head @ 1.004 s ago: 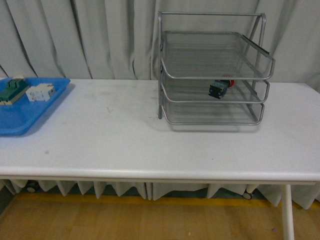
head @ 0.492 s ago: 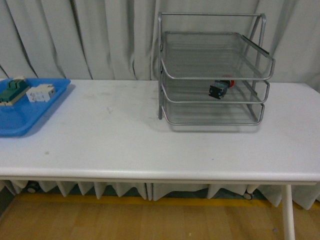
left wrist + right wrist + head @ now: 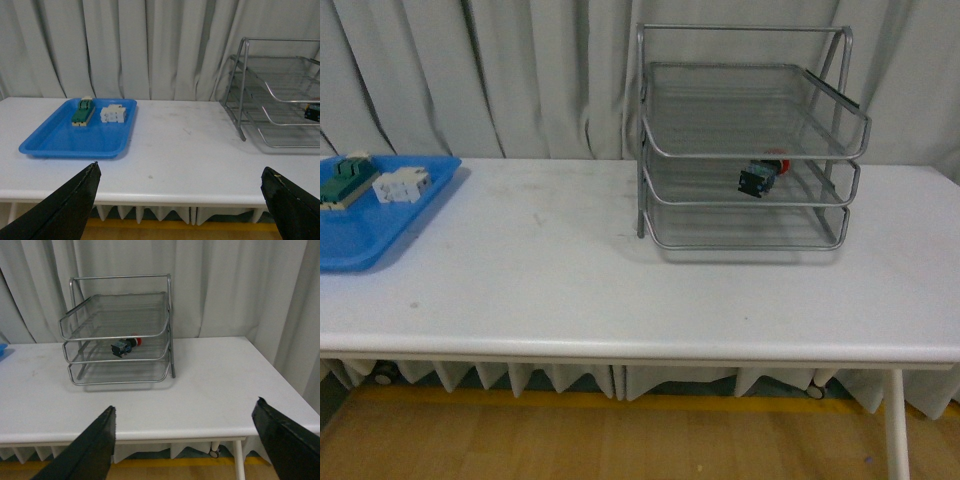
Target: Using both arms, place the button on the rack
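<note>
The button (image 3: 760,177), dark-bodied with a red cap, lies on its side on the middle tier of the silver wire rack (image 3: 745,139) at the table's back right. The right wrist view shows the button (image 3: 125,346) on that same tier of the rack (image 3: 120,332). In the left wrist view only the button's dark body (image 3: 312,113) peeks in at the picture's edge, inside the rack (image 3: 270,95). My left gripper (image 3: 181,172) and right gripper (image 3: 184,410) are both open and empty, held back off the table's front edge. Neither arm appears in the front view.
A blue tray (image 3: 365,215) at the table's left end holds a green-and-cream switch block (image 3: 345,180) and a white block (image 3: 400,185). The white table (image 3: 570,280) stands before grey curtains. A table leg (image 3: 895,425) shows at the front right.
</note>
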Available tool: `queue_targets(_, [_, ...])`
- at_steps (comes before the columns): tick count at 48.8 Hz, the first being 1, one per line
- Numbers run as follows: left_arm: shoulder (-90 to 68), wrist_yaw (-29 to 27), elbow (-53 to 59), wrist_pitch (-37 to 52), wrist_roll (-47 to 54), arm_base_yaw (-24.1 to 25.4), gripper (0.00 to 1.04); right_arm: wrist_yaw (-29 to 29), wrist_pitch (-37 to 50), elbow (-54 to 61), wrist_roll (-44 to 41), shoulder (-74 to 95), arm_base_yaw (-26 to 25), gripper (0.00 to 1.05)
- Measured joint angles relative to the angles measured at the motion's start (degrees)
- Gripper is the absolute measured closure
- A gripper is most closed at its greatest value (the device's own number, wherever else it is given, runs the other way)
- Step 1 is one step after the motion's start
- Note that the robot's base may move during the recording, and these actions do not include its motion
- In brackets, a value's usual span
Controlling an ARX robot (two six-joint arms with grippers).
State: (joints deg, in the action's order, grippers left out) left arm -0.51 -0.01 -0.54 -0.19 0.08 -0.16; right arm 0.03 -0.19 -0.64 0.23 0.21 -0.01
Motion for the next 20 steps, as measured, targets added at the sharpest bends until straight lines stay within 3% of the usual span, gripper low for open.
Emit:
queue_targets(4, [0.0, 0.0, 0.0, 0.0, 0.0, 0.0, 0.07, -0.02, 0.0, 0.0, 0.02, 0.0, 0.0, 0.04])
queue_targets(20, [0.0, 0.0, 0.0, 0.02, 0.0, 0.0, 0.07, 0.0, 0.0, 0.0, -0.04, 0.0, 0.0, 0.06])
